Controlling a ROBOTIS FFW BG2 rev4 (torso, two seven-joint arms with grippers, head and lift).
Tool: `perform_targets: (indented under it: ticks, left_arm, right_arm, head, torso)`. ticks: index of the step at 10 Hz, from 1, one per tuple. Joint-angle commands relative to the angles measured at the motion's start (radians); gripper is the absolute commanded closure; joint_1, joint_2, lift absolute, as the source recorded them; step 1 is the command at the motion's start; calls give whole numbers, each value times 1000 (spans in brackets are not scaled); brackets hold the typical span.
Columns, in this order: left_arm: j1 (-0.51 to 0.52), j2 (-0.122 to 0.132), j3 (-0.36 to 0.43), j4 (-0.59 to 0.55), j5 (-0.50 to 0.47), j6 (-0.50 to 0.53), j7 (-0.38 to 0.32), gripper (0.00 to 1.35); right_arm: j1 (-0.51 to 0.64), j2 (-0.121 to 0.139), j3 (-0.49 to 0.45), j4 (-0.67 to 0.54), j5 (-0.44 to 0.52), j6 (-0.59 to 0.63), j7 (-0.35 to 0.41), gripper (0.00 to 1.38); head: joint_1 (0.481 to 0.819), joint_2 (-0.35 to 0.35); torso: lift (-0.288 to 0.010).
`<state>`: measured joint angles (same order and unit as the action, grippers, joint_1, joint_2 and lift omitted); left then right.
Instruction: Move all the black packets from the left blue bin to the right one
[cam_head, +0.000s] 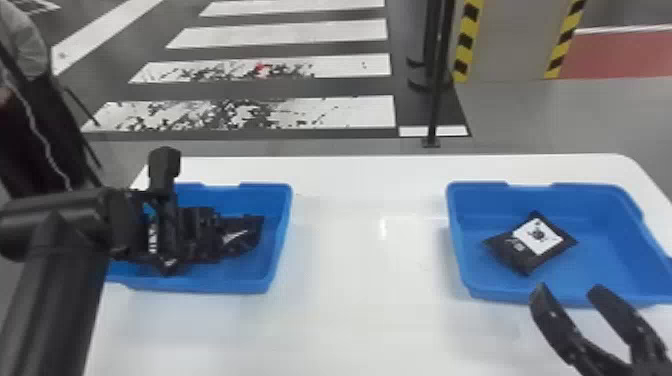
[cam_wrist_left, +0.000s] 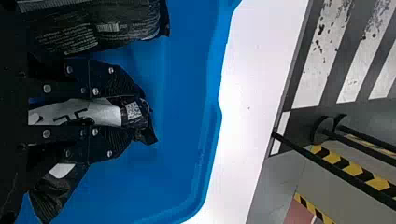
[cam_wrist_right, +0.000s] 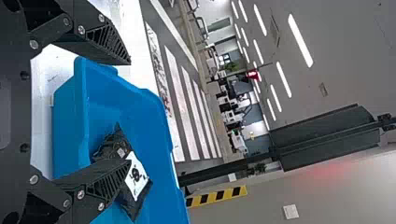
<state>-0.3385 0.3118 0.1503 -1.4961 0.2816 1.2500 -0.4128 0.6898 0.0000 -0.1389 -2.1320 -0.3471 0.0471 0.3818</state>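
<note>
Over the near side of the desk (cam_head: 350, 320), the right end effector (cam_head: 570, 291) hangs empty, fingers wide apart. Beyond, inside the left blue bin (cam_head: 235, 286), the left end effector (cam_wrist_left: 139, 115) pinches a black packet (cam_wrist_left: 84, 112), with other packets (cam_wrist_left: 93, 30) beside it. The right bin (cam_head: 500, 294) holds a single labelled packet (cam_head: 539, 237). Grasping seems the step in hand; next comes lifting clear, then carrying rightward.

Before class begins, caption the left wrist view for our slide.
Left gripper closed on a black packet in left blue bin, more packets alongside.
</note>
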Motion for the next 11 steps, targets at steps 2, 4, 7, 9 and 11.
perform_targets:
  ticks: [2, 4, 7, 9, 11]
  left_arm:
    - [91, 0, 41, -211, 31, -18, -6, 1205]
    - [184, -16, 91, -407, 63, -52, -6, 1205]
    - [331, -56, 81, -599, 187, -283, 0, 1205]
    - [405, -83, 29, -658, 253, -447, 8, 1205]
    - [459, -97, -37, -689, 291, -546, 9, 1205]
  right_arm:
    - [0, 1, 1, -2, -2, 0, 2, 309]
    - [0, 1, 9, -12, -6, 0, 5, 309]
    - [-5, -5, 59, -44, -30, 19, 14, 309]
    - [-15, -17, 103, -66, -68, 27, 26, 309]
    - [-39, -32, 151, -98, -94, 31, 40, 309]
  head:
    - [695, 111]
    - [695, 109]
    - [695, 90]
    - [695, 65]
    - [695, 38]
  torso:
    - [-185]
    - [-185]
    - [-185]
    - [-185]
    - [-185]
